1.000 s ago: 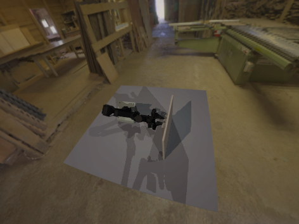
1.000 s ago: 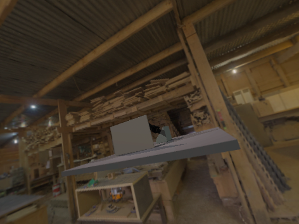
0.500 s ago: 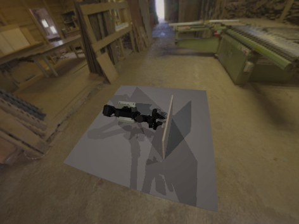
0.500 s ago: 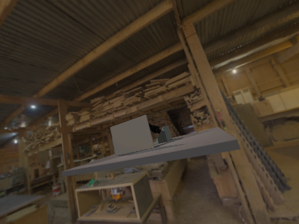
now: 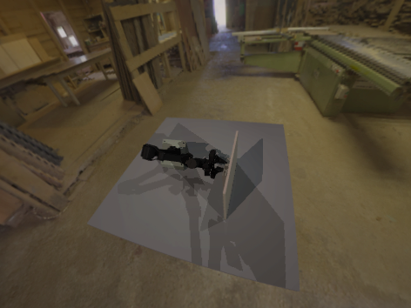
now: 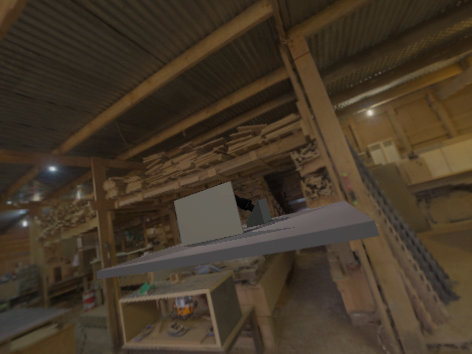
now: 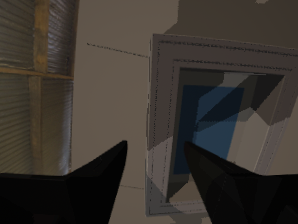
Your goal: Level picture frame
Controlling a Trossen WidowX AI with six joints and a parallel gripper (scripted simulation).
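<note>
Although the frame [image 7: 162, 100] hangs on the wall [image 5: 231, 165] [image 6: 207, 215] [image 7: 110, 100], towards the desk's [image 5: 152, 217] [image 6: 320, 220] right edge in the top view, the hand [image 5: 225, 166] [image 7: 156, 145] stands wide and ungripped before it, so levelness, which I cannot judge, likely remains to be settled.

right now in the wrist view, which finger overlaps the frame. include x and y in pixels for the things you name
The right finger [image 5: 218, 170] [image 7: 210, 175]: it crosses in front of the frame [image 7: 162, 100], while the left finger [image 5: 220, 159] [image 7: 107, 172] is clear of it.
</note>
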